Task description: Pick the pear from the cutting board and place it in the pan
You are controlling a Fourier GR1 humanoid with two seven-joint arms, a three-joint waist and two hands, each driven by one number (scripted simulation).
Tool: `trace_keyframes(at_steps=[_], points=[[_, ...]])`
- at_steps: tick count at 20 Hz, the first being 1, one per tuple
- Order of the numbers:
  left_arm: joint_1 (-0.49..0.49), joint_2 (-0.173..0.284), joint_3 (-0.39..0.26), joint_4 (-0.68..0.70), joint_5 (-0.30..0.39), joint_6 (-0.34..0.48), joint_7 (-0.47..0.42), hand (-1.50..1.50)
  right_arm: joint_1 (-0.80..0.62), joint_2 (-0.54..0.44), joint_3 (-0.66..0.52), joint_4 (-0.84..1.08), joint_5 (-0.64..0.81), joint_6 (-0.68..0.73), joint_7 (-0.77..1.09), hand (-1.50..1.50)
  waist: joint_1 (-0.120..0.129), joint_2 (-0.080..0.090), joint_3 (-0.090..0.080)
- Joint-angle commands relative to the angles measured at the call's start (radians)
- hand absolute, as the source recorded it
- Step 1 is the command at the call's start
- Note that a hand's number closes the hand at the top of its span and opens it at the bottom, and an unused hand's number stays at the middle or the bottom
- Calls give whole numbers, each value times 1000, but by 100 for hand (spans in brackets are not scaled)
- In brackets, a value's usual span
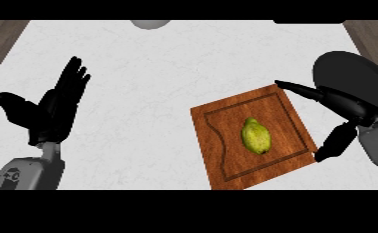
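The pear (pixel 256 135) is lying on the wooden cutting board (pixel 221 122) in the lower right part of the frame, a little to the right of the board's middle, with its narrow end pointing up. Nothing is touching it. So I judge that the picking step is only at its beginning: the fruit is not yet grasped.

The right hand (pixel 345 108) is at the right edge of the frame, just beside the board's right side. Its fingers are spread apart and hold nothing. One long finger reaches to the upper right corner of the board, and the thumb hangs near the lower right corner. The pear lies to the left of this hand, between the two in height, but clearly apart from both.

The pan (pixel 344 69) appears as a dark round shape at the right, above the board and partly behind the hand. It is near, so the carrying should be short.

The next move, I think, needs the right hand to go left over the board, come down around the pear and close on it. The fruit is rounded and could roll if it is pushed from one side.

The left hand (pixel 55 107) rests open at the left of the frame, fingers up, well apart from the board.
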Motion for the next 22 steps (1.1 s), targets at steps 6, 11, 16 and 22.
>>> trace_keyframes(at_steps=[6,11,16,22], points=[[49,-28,56,-9,-19,-56,-41,0,-3,131,-16,-19,110,28,125,-150,4,1,0],[7,-52,51,-52,-50,-44,68,0,-39,212,-49,43,159,45,105,-150,3,1,0],[-22,-37,106,-32,-38,-80,70,0,-91,233,-35,172,265,27,21,-150,6,3,0],[-54,-77,103,50,-74,-89,14,0,-4,314,-19,169,321,-61,-16,-150,1,3,0]])
